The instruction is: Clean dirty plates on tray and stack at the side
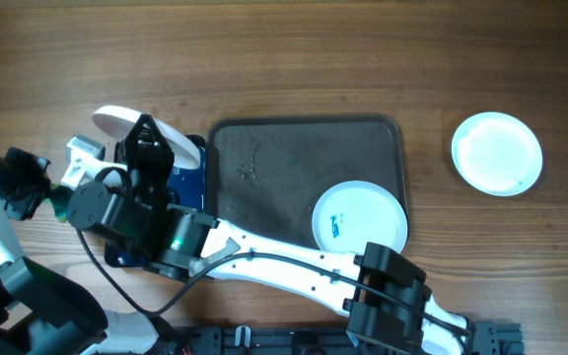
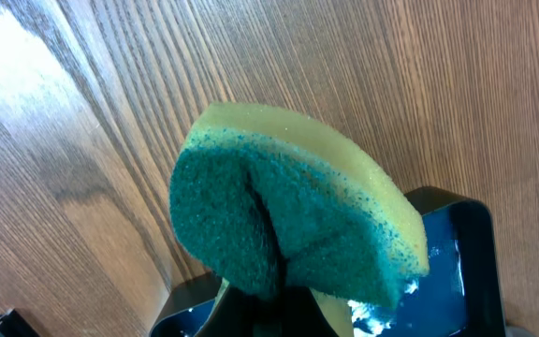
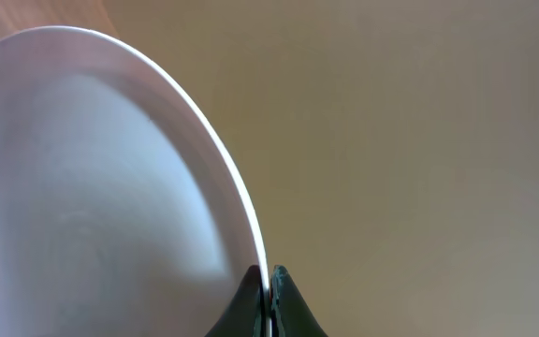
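Overhead, the right claw (image 1: pixel 144 138) reaches far across to the desk's left side, clenched on the rim of one white plate (image 1: pixel 126 126) — the right wrist view shows both fingertips pinched together on that thin edge, with the plate's pale face filling the left of the picture. That plate stands tilted on edge above the far end of a small blue tray (image 1: pixel 190 163), which lies just beside the left short side of the large tray (image 1: pixel 284 168). The left claw (image 2: pixel 284 304) grasps a sponge (image 2: pixel 279 215), folding it so the green scouring side bulges toward the camera and the yellow foam shows along the upper edge. The sponge hangs over bare wood of the desk (image 1: pixel 314 59), with a corner of the small blue tray below and to the right of it. A second plate (image 1: pixel 359 219) lies flat in the large tray's near right corner, a blue-teal smear on its left part. A third plate (image 1: pixel 497 153) lies flat on the desk, well apart from the large tray's right rim — whether any smears mark it cannot be told.
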Tool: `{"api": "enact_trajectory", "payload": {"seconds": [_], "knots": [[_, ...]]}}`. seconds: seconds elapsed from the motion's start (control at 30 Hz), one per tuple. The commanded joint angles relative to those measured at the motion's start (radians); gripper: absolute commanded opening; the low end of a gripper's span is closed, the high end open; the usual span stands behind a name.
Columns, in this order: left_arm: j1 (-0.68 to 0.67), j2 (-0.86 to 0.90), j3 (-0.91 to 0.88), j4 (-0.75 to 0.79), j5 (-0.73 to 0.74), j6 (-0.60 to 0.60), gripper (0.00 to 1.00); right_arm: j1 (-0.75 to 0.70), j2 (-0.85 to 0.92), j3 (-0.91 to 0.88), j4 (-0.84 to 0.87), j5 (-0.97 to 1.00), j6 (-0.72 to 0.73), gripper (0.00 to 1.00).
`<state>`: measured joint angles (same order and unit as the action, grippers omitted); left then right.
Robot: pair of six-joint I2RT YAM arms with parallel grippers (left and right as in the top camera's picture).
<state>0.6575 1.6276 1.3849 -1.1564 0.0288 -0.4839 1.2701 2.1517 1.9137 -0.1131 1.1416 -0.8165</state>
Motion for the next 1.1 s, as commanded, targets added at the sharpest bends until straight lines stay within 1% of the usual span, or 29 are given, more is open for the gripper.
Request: {"api": "enact_trajectory", "payload": {"seconds": [0.0, 0.07, 0.13, 0.23, 0.27, 0.33, 0.37, 0.47, 0.5, 0.6, 0.73, 0.83, 0.93, 1.07], "knots": [[0.004, -0.016, 0.018, -0.005, 0.013, -0.004, 0.04, -0.010, 0.003, 0.010, -0.089, 0.034, 0.068, 0.05], [0.004, -0.016, 0.018, -0.006, 0.016, -0.007, 0.04, -0.031, 0.003, 0.010, -0.116, 0.066, 0.206, 0.04], [0.004, -0.016, 0.018, -0.006, 0.016, -0.007, 0.04, -0.037, 0.002, 0.010, -0.197, 0.055, 0.244, 0.04], [0.004, -0.016, 0.018, -0.007, 0.021, -0.014, 0.04, -0.081, -0.002, 0.011, -0.364, 0.047, 0.465, 0.04], [0.004, -0.016, 0.018, -0.007, 0.024, -0.014, 0.04, -0.101, -0.005, 0.013, -0.442, -0.003, 0.548, 0.04], [0.001, -0.016, 0.018, -0.006, 0.024, -0.015, 0.04, -0.134, -0.013, 0.032, -0.577, -0.124, 0.661, 0.04], [-0.001, -0.016, 0.018, -0.006, 0.024, -0.019, 0.04, -0.167, -0.019, 0.059, -0.669, -0.220, 0.763, 0.04], [-0.006, -0.016, 0.018, -0.006, 0.025, -0.018, 0.04, -0.240, -0.042, 0.107, -0.781, -0.409, 0.917, 0.04], [-0.014, -0.016, 0.018, -0.007, 0.025, -0.018, 0.04, -0.294, -0.065, 0.132, -0.832, -0.509, 1.004, 0.04], [-0.037, -0.016, 0.018, -0.006, 0.026, -0.018, 0.04, -0.378, -0.100, 0.170, -0.905, -0.595, 1.100, 0.04], [-0.098, -0.016, 0.018, 0.002, 0.026, -0.018, 0.04, -0.530, -0.156, 0.216, -1.037, -0.756, 1.166, 0.04], [-0.181, -0.016, 0.018, 0.021, 0.026, -0.019, 0.04, -0.706, -0.211, 0.216, -1.145, -0.872, 1.210, 0.04], [-0.286, -0.016, 0.018, 0.035, 0.012, -0.022, 0.04, -0.916, -0.235, 0.216, -1.244, -0.971, 1.209, 0.04], [-0.423, -0.015, 0.018, 0.036, -0.018, -0.021, 0.04, -1.133, -0.236, 0.202, -1.328, -1.009, 1.179, 0.04]]}}
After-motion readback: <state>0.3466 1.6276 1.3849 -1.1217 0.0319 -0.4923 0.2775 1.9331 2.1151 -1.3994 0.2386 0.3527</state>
